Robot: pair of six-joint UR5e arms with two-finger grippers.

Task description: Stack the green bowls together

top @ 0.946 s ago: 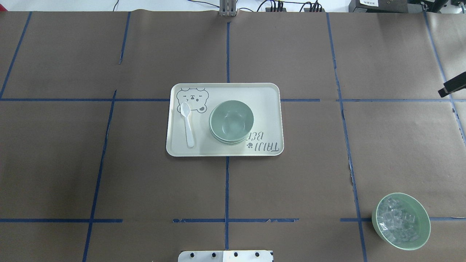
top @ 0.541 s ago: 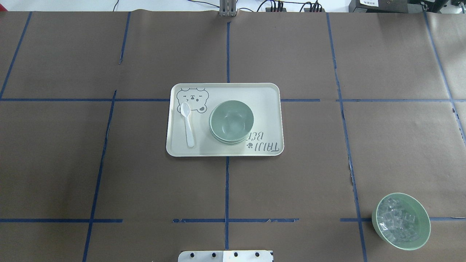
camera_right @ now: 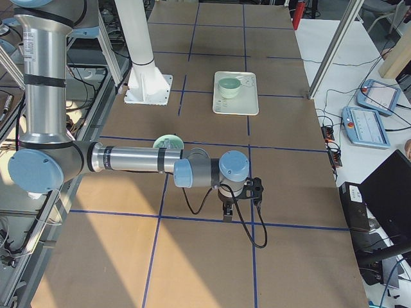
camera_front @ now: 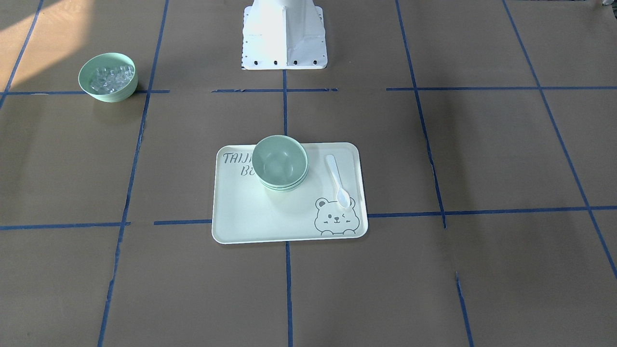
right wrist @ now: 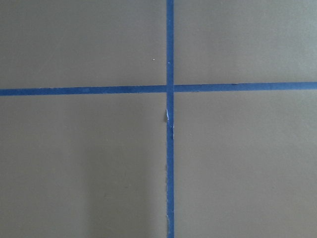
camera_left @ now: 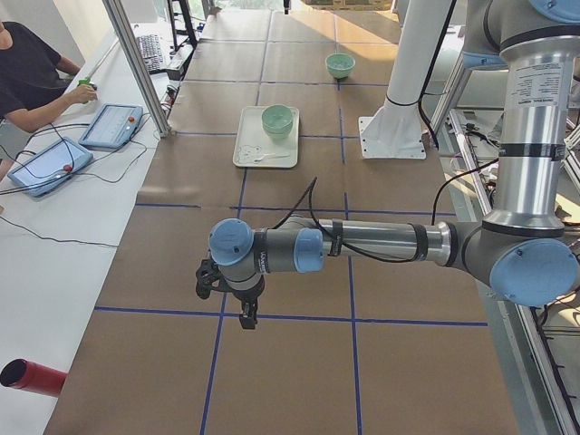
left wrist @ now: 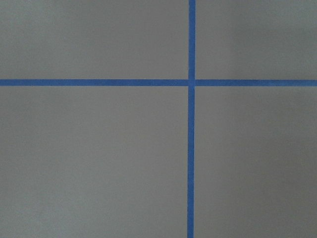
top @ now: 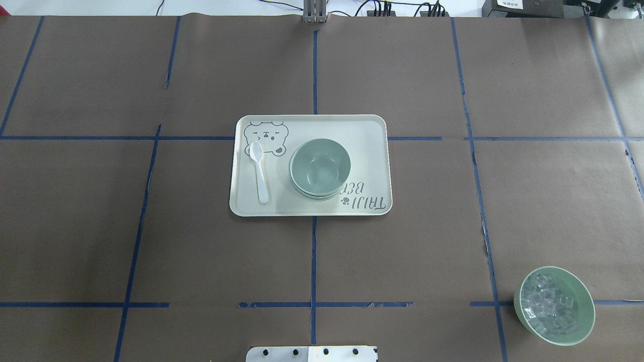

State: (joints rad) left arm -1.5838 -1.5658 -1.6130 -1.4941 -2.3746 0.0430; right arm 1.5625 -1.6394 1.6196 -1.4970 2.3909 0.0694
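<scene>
The green bowls (top: 320, 167) sit nested in one stack on the pale bear tray (top: 362, 130), right of its middle; the stack also shows in the front view (camera_front: 280, 161). Neither gripper shows in the overhead or front view. In the exterior left view my left gripper (camera_left: 246, 319) hangs above the paper far from the tray. In the exterior right view my right gripper (camera_right: 228, 215) does the same at the other end. I cannot tell whether either is open or shut. Both wrist views show only brown paper and blue tape.
A white plastic spoon (top: 260, 173) lies on the tray by the bear drawing. A green bowl of clear cubes (top: 554, 305) stands near the front right of the table. The robot's base (camera_front: 284, 33) is at the near edge. Operators' tablets lie beyond the far edge.
A dark part of my right arm at the overhead view's right edge has gone out of view. The bowls, the tray and the spoon have not moved.
</scene>
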